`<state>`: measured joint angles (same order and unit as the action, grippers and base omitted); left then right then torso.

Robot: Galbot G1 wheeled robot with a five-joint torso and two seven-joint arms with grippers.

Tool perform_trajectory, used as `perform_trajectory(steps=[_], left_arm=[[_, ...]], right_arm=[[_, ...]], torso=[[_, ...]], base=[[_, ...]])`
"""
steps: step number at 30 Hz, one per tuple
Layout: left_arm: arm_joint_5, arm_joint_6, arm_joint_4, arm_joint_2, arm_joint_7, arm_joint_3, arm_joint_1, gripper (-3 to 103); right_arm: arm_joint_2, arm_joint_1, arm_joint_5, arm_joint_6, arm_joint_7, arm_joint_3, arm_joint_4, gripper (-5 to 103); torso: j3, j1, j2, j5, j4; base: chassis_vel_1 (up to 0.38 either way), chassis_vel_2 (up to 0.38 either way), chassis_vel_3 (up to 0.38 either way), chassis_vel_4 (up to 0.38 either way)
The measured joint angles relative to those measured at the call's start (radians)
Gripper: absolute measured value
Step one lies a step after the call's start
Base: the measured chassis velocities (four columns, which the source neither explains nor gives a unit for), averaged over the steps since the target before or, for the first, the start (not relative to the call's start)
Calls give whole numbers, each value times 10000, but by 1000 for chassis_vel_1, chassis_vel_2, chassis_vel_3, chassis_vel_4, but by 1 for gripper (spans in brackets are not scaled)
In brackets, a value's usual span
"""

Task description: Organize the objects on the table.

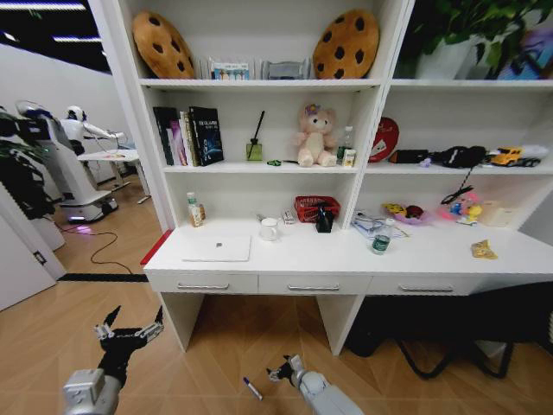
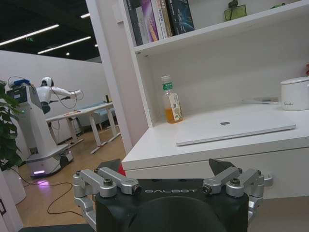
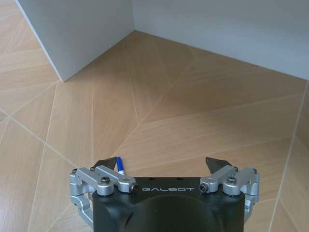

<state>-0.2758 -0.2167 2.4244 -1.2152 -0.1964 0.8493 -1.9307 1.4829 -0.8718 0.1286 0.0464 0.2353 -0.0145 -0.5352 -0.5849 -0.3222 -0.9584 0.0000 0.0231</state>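
I am holding the left hand [image 1: 130,331] spread and empty low over the floor short of the table [image 1: 285,257], where the laptop [image 1: 217,249] is lying closed and flat near the left end: stiff, slick, best lifted by an edge. The right hand [image 1: 281,372] is hanging open beside a pen [image 1: 252,388] on the floor, light, thin, likely to roll. The small bottle [image 1: 381,241] and the snack packet [image 1: 483,250] are sitting further right; I judge the bottle rigid, the packet crinkly.

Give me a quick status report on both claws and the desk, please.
Left claw open, low, short of the desk. Right claw open, near the floor by a pen. Laptop, bottle, snack packet untouched on the desktop.
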Motion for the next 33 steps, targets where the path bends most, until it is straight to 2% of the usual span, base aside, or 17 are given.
perform_trajectory(steps=[8, 11, 19, 27, 33], left_arm=[[0, 0, 0, 0, 0, 0, 1, 100], [0, 0, 0, 0, 0, 0, 0, 100], [0, 0, 0, 0, 1, 0, 0, 100], [-1, 0, 0, 0, 0, 0, 0, 100], [-1, 1, 0, 0, 0, 0, 0, 100]], right_arm=[[55, -198, -34, 215, 47, 34, 18, 100], [56, -315, -17, 669, 105, 46, 53, 100], [28, -446, 157, 1203, 72, 93, 96, 100], [-97, -553, 373, 1167, 104, 80, -169, 100], [-209, -707, 372, 682, 276, 84, -448, 100]], torso=[[182, 143, 324, 0, 0], [290, 227, 515, 0, 1], [499, 393, 891, 1, 1], [666, 518, 1181, 0, 1], [827, 635, 1459, 0, 1]], base=[[0, 0, 0, 0], [0, 0, 0, 0], [0, 0, 0, 0], [0, 0, 0, 0], [0, 0, 0, 0]])
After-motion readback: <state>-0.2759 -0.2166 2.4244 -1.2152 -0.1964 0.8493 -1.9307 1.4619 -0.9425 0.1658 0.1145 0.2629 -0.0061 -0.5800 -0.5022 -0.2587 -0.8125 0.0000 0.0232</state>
